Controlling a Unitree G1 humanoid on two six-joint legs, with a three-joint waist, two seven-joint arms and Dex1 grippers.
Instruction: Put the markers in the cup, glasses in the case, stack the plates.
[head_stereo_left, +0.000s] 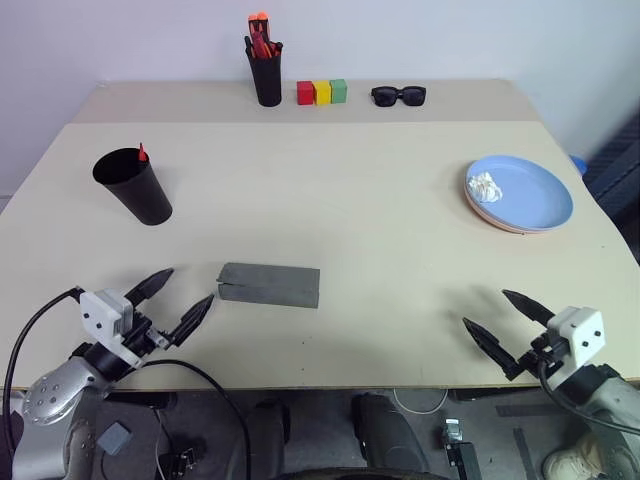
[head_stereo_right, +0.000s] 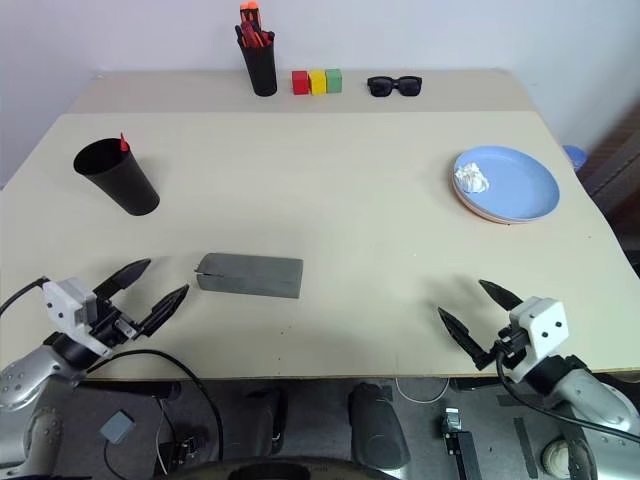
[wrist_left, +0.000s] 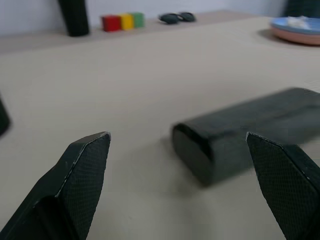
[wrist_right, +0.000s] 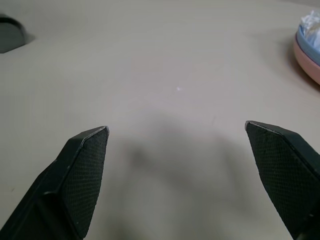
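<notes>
Beige bench (head_stereo_right: 330, 200): black cup (head_stereo_right: 115, 177) at ten o'clock, closed grey case (head_stereo_right: 250, 275) near centre, stacked plates (head_stereo_right: 507, 186) at two o'clock, both end effectors spread wide at the near edge.

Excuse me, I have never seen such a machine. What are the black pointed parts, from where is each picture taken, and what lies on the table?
It is a humanoid robot with two arms. The black points are its gripper fingers. Two pictures come from its head, looking down on the table; two come from cameras on its wrists, looking out between the fingers. The left gripper and right gripper are both open and hold nothing. On the table: a black cup with a red marker tip showing, a shut grey case, and a blue plate stacked on a pink plate, with something white and crumpled on top. At the back: a pen holder, three coloured blocks, sunglasses.
</notes>
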